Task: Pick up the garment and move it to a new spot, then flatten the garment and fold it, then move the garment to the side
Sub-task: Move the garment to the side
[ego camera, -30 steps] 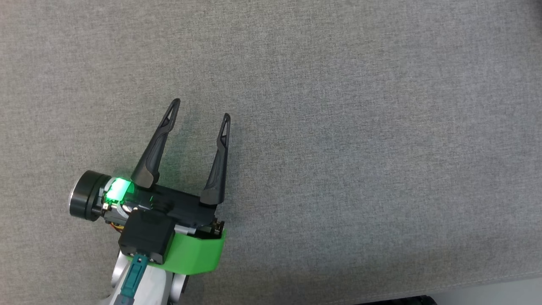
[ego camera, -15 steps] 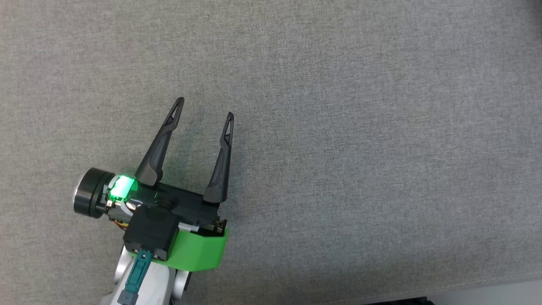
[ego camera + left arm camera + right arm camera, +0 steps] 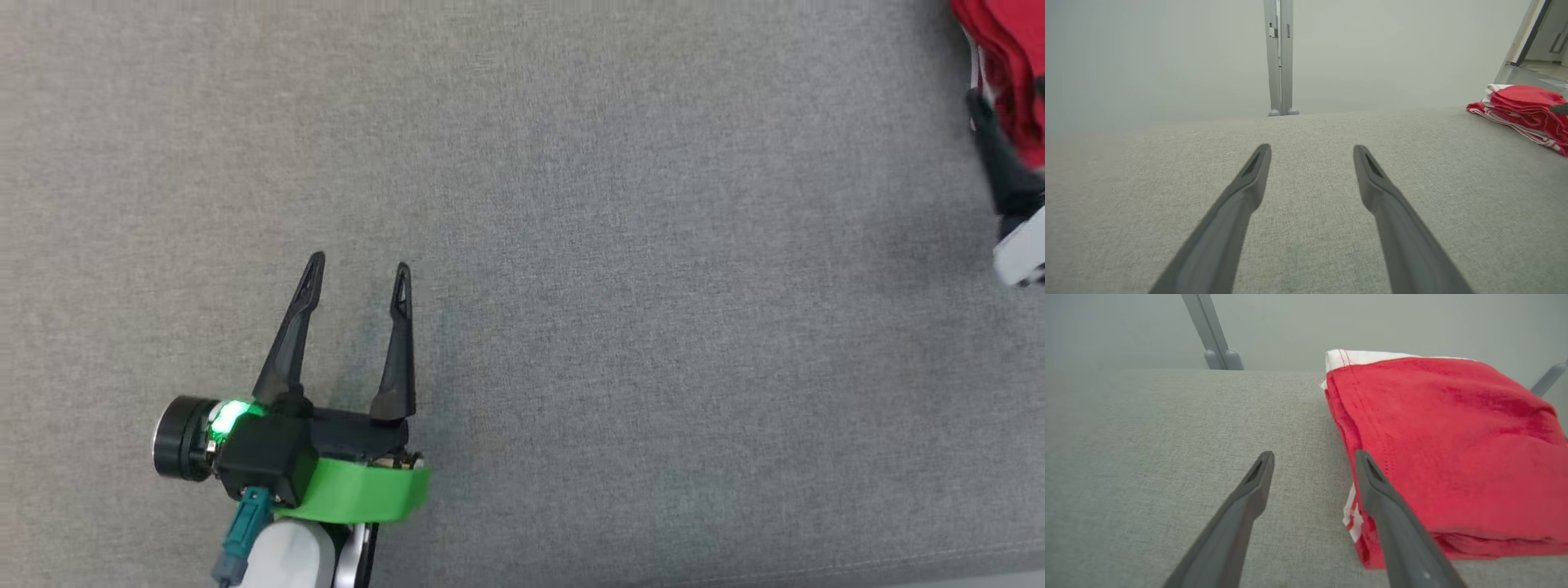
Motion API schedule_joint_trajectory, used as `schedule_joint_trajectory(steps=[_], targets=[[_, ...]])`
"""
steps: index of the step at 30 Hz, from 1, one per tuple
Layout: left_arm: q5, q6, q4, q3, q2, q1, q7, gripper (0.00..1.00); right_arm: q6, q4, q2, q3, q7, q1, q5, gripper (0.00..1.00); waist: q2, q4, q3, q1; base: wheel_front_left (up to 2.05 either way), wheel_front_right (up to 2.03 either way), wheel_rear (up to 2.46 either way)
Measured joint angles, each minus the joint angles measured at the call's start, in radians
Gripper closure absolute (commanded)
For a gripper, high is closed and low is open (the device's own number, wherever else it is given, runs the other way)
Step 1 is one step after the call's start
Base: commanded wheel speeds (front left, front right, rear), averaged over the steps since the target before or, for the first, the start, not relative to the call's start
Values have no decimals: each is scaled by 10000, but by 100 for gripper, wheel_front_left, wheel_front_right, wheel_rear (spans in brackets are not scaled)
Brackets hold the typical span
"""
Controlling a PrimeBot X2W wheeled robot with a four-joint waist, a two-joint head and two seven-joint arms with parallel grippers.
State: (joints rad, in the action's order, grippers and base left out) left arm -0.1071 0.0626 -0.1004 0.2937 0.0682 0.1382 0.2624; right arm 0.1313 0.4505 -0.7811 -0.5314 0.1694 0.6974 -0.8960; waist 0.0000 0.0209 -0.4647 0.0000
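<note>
- Garment (image 3: 1445, 449): red cloth with white trim, folded into a compact stack and lying flat on the surface (image 3: 653, 286). In the head view it sits at the 2 o'clock corner, cut off by the frame edge.
- Surface: grey woven fabric, broad.
- Right gripper (image 3: 1314, 454): jaws spread wide, nothing between them. In its own wrist view the stack lies at 2 o'clock from the fingertips. The right-hand finger (image 3: 1392, 522) crosses in front of the stack's near corner; whether it touches cannot be told.
- Left gripper (image 3: 359, 263): at 7 o'clock in the head view, jaws spread wide and empty, pointing to 12 o'clock, low over bare surface. It is well apart from the garment, which shows at 2 o'clock in the left wrist view.
- Green band (image 3: 359, 494): wraps the left wrist behind the jaws, with a green light (image 3: 229, 415) glowing at its 10 o'clock.
- Grey post (image 3: 1280, 57): upright, beyond the surface's far edge, at 12 o'clock in the left wrist view.
</note>
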Motion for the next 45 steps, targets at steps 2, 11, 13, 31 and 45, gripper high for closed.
schedule_joint_trajectory(steps=[2,11,13,31,45], targets=[[-272,29,188,-205,-61,-202,0,0,0,65,506,-278,337,-277,232,0,0,-70,317,0,0,0,0],[-1429,-142,890,-1304,-165,-1354,0,0,2,-437,3691,1068,922,-2248,2683,0,0,-439,1941,0,0,0,0],[-1371,-138,980,-1432,-169,-1615,0,0,2,-809,4324,1716,922,-2972,3379,0,0,-488,2276,0,0,0,0],[-631,-230,627,-1682,-180,-3423,0,0,0,-3651,6571,4021,932,-7291,6776,0,0,-543,4671,-1,0,0,0],[-345,-267,892,-1645,-180,-3847,0,0,0,-3248,6799,3745,932,-7903,6792,0,0,-362,5431,0,0,0,0]])
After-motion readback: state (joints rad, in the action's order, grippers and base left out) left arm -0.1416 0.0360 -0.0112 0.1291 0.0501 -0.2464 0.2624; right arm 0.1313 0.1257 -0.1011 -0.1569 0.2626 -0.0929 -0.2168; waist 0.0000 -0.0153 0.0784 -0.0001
